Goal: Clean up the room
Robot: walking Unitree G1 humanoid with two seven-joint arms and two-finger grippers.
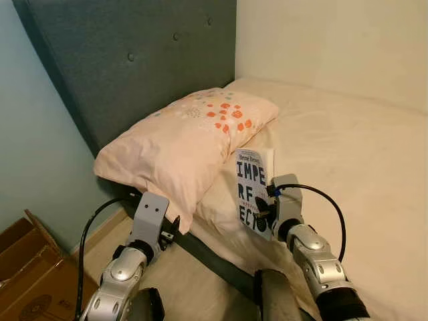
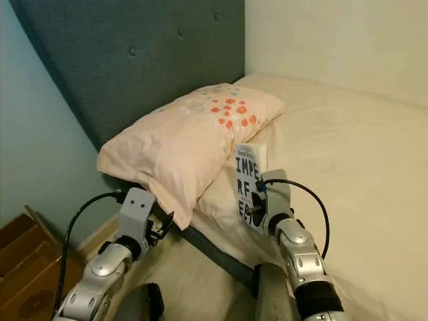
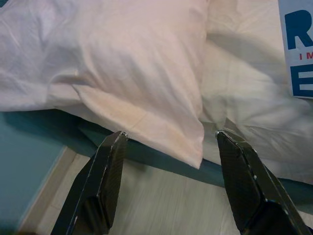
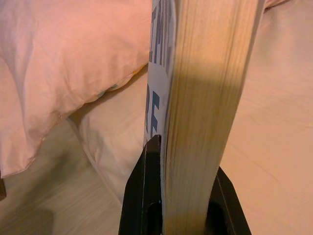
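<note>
Right gripper [image 4: 182, 196] clamped on the book [image 1: 251, 192], fingers pinching its lower edge, cover facing the head camera, page block toward the wrist camera. I'm holding it upright over the near edge of the bed [image 1: 354, 147], at about 5 o'clock from the pillow [image 1: 184, 144]. Left gripper [image 3: 171, 147] spread wide and empty, hovering low off the pillow's overhanging corner, at roughly 7 o'clock from it.

Risks as I read them:
- The grip is low on a tall, standing book. Any quick wrist swing could lever it out of the pinch or let it rotate; I judge a slip likeliest if I tilt it flat too fast.
- The fingers bite the full thickness, going by the right wrist view. The covers could still splay and the pages fan out.
- The pillow hangs over the bed frame [image 1: 214, 257]. If my left arm brushes that corner while turning, it could drag the pillow to the floor [image 1: 180, 287].
- The cardboard box [image 1: 30, 267] sits at my 10 o'clock; stepping forward blind could clip it.
</note>
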